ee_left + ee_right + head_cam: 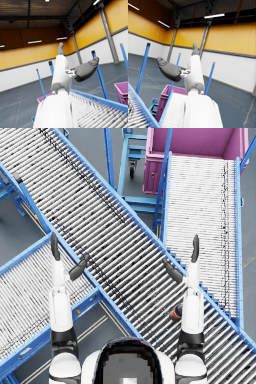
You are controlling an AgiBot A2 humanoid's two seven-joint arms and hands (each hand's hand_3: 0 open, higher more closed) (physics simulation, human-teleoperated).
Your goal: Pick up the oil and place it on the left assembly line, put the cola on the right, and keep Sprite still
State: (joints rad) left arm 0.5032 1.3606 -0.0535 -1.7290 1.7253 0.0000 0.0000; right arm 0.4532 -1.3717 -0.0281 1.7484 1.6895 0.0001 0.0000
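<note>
In the head view both arms are raised over the long diagonal roller conveyor (110, 228). My left hand (56, 250) is open at the conveyor's left edge, fingers straight and thumb spread, holding nothing. My right hand (195, 250) is open in the same way near the right edge. A small dark and orange object (175, 313) lies on the rollers by my right forearm, which hides most of it; I cannot tell which bottle it is. No other bottle shows. The wrist views show my left hand (83, 71) and right hand (169, 68) empty against the hall.
A left roller line (25, 293) branches off beside my left arm and a right roller line (200, 218) runs up beyond my right hand. A purple bin (195, 143) stands at its far end. Blue frame posts (108, 153) rise behind the main conveyor.
</note>
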